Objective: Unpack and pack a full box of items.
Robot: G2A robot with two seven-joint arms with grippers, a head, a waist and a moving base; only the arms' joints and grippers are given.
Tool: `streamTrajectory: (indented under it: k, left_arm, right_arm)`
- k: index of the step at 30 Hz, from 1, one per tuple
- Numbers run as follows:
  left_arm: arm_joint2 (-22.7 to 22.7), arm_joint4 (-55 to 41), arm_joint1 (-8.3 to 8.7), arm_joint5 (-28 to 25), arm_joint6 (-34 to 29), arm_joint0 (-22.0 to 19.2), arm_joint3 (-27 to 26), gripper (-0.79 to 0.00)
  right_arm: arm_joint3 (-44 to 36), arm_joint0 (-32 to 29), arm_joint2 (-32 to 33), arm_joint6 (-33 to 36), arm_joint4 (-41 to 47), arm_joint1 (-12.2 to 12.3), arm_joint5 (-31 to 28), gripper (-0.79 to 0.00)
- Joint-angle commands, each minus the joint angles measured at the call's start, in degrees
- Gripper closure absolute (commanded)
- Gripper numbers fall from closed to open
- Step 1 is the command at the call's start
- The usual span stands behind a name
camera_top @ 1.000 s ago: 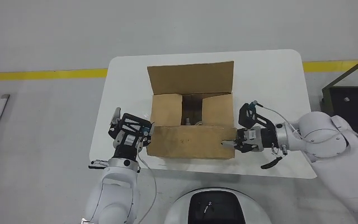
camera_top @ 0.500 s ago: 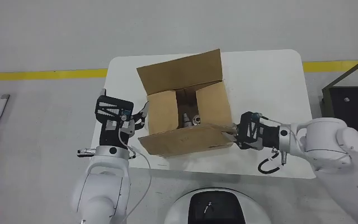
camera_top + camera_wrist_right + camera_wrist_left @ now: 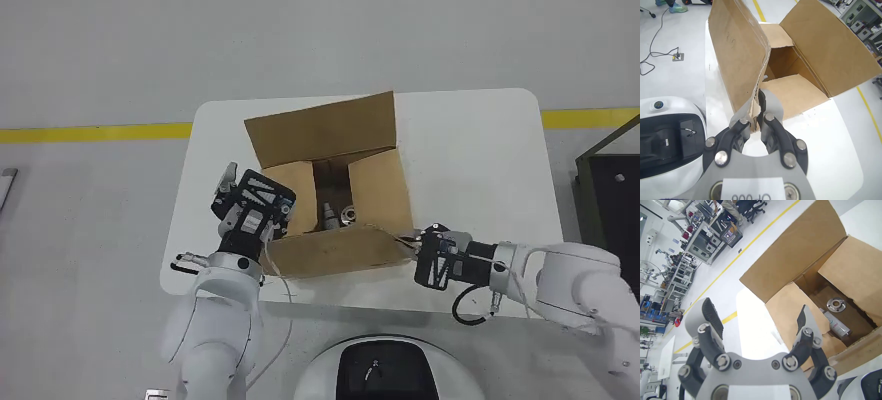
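A brown cardboard box sits turned a little on the white table, its side flaps folded in and its far flap folded out. Inside lie a round metal flange and a white tube; both show in the top view as flange and tube. My right gripper is shut on the corner of the near flap, with torn cardboard pinched between its fingers. My left gripper stands open at the box's left side, one finger over the left flap, holding nothing; from above it is the gripper.
Bare table lies right of the box and behind it. A yellow floor line runs behind the table. A dark cart stands past the table's right edge. Small cardboard crumbs lie on the table by the box.
The box rotated and its near flap was pulled outward by the right gripper, which rose a little. The left gripper swung away, then came back to the box's left flap.
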Motion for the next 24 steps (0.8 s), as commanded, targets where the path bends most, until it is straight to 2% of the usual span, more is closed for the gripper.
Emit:
streamTrajectory:
  k: [1,7,10,13,17,21,22,23,24]
  left_arm:
    - [0.4,0.6,0.07,-0.5,0.2,0.1,0.5,-0.785]
    - [1.3,1.8,0.35,-2.7,1.3,0.9,0.6,-0.785]
    - [1.2,1.8,0.5,-3.6,1.5,1.8,0.1,-0.785]
    - [0.9,1.4,0.64,-4.6,1.8,2.6,-0.5,-0.785]
    - [0.5,1.2,0.85,-6.1,2.0,3.1,-1.3,-0.785]
    - [0.2,1.2,1.14,-8.4,2.5,4.0,-2.4,-0.785]
    - [0.1,0.8,1.2,-8.8,2.7,4.4,-2.6,-0.785]
    - [-0.1,0.4,1.24,-8.9,2.7,4.8,-2.9,-0.785]
    - [-0.2,0.2,1.31,-9.4,2.9,5.2,-3.3,-0.785]
  right_arm:
    - [-0.3,-0.7,0.0,-1.7,-1.2,0.0,0.3,0.0]
    - [-0.6,-2.0,0.1,-4.5,-2.5,0.2,0.2,0.0]
    - [-0.4,-2.6,0.8,-6.2,-0.2,0.2,0.2,-0.231]
    - [-0.4,-3.1,2.1,-7.2,2.7,0.4,-0.7,-0.336]
    - [-0.1,-3.9,6.2,-10.0,9.4,0.5,0.4,-0.302]
    - [0.5,-5.0,11.0,-12.8,18.1,0.7,0.3,-0.197]
    - [1.1,-5.2,12.0,-13.2,20.5,0.7,0.6,-0.129]
    - [1.5,-5.3,12.6,-13.6,23.2,0.8,0.6,0.0]
    - [2.2,-5.3,13.0,-13.6,25.7,0.8,0.8,0.0]
